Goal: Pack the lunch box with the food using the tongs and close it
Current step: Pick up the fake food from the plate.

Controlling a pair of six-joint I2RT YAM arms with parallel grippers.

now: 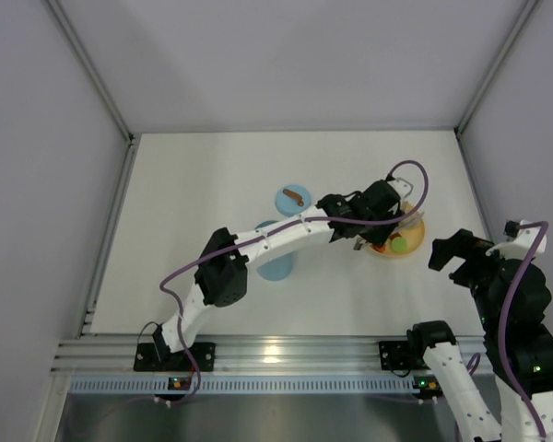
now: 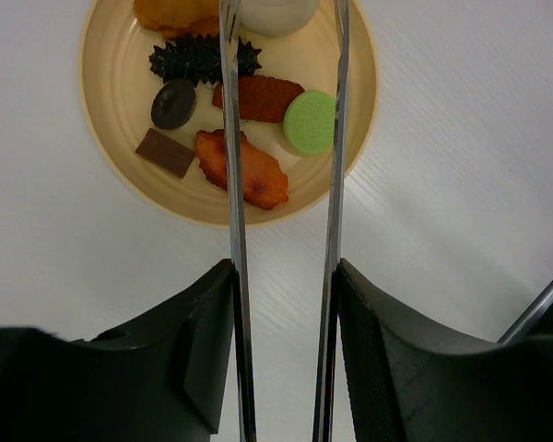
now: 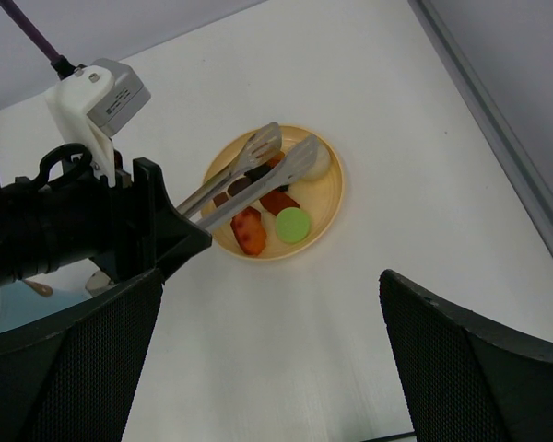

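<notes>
My left gripper is part open on the tongs, one slim silvery arm against each finger. The tong arms stand apart and reach out over the orange-yellow plate; their tips hover above its far side, holding nothing. The food lies on the plate: a round green piece, an orange-red piece, a red piece and several dark brown ones. The light blue lunch box stands partly under the left arm, its lid lying flat behind it. My right gripper is open, right of the plate.
A pale round piece and an orange one lie at the plate's far side. Grey walls enclose the white table, with the arm bases on a metal rail at the near edge. A purple cable loops above the left wrist.
</notes>
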